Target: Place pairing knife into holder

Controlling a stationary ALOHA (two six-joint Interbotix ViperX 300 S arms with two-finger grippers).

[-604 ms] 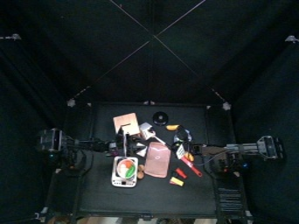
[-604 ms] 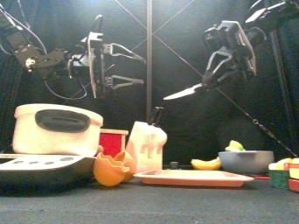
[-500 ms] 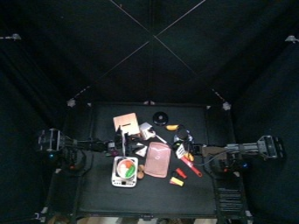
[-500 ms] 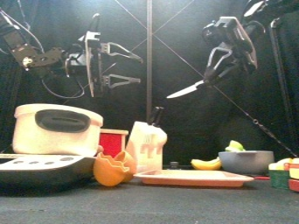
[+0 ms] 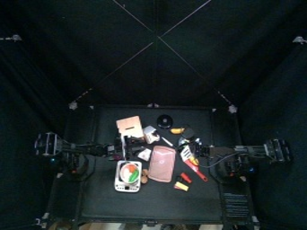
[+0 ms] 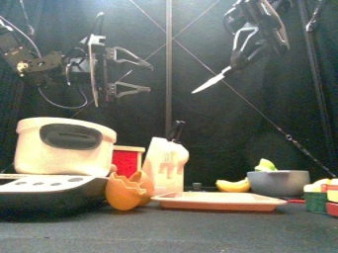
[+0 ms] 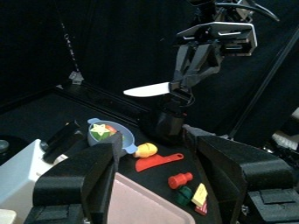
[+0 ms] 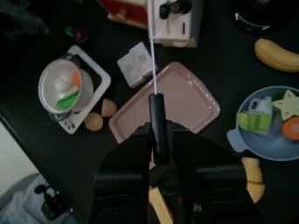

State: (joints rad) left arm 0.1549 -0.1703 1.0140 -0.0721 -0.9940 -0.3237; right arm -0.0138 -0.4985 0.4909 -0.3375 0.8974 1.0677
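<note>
My right gripper [image 6: 247, 44] hangs high at the right in the front view, shut on the black handle of the paring knife [image 6: 211, 79]. The blade slants down to the left, well above the table. In the right wrist view the knife [image 8: 155, 74] points out over the table, between the pink tray and the white knife holder [image 8: 177, 22]. In the front view the holder [image 6: 165, 165] stands at the table's middle with black handles in it. My left gripper [image 6: 119, 77] hangs open and empty at the upper left. The left wrist view shows the knife [image 7: 146, 89] in the other arm's grip.
A white pot on a toy stove stands at the left. A pink tray [image 6: 218, 201], a banana [image 6: 235, 184] and a bowl of fruit [image 6: 278, 182] lie at the right. A red box [image 6: 128, 158] stands to the left of the holder.
My right gripper has risen with the knife, lifting the blade higher. My left gripper has moved up and slightly left.
</note>
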